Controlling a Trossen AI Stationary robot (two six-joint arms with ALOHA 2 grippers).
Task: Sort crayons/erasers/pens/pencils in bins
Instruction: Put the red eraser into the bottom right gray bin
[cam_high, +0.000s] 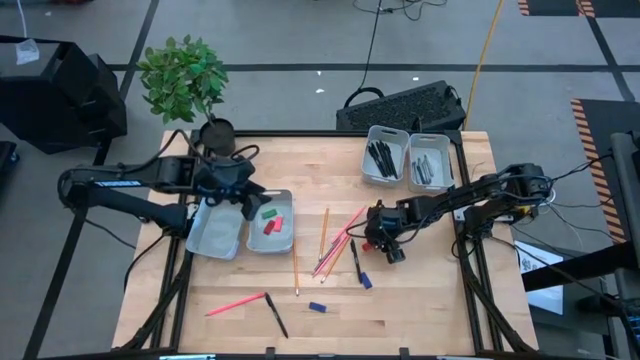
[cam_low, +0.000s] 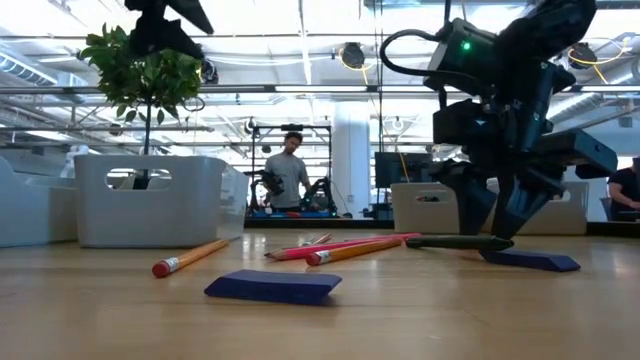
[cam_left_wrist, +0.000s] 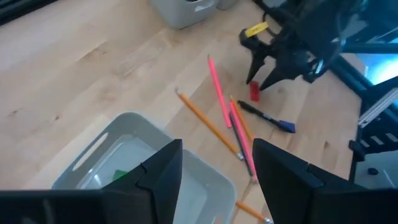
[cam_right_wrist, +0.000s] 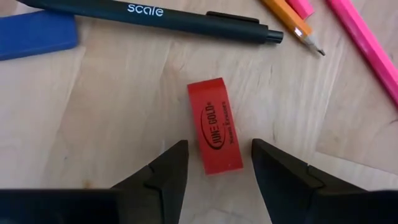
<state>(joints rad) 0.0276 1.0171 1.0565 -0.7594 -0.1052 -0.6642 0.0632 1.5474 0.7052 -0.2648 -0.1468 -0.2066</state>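
A red eraser (cam_right_wrist: 214, 124) lies flat on the table, and my right gripper (cam_right_wrist: 219, 147) stands open over it, a finger on either side of its near end with a gap to each. My left gripper (cam_left_wrist: 217, 149) hangs open and holds nothing above the two left bins (cam_high: 215, 232), (cam_high: 270, 225). The right one of those bins contains red and green erasers (cam_high: 268, 220). The two far-right bins (cam_high: 385, 155), (cam_high: 430, 162) contain black pens in the left one and grey pens in the right. Orange and pink pencils (cam_high: 335, 242) lie loose at mid-table, with a black pen (cam_right_wrist: 155, 17) and a blue eraser (cam_right_wrist: 34, 34) close to the red one.
Near the front edge lie a pink pencil (cam_high: 235, 304), a black pen (cam_high: 276, 315) and a blue eraser (cam_high: 317, 307). A potted plant (cam_high: 185, 80) stands at the far left corner, and a large black object stands beyond the far edge.
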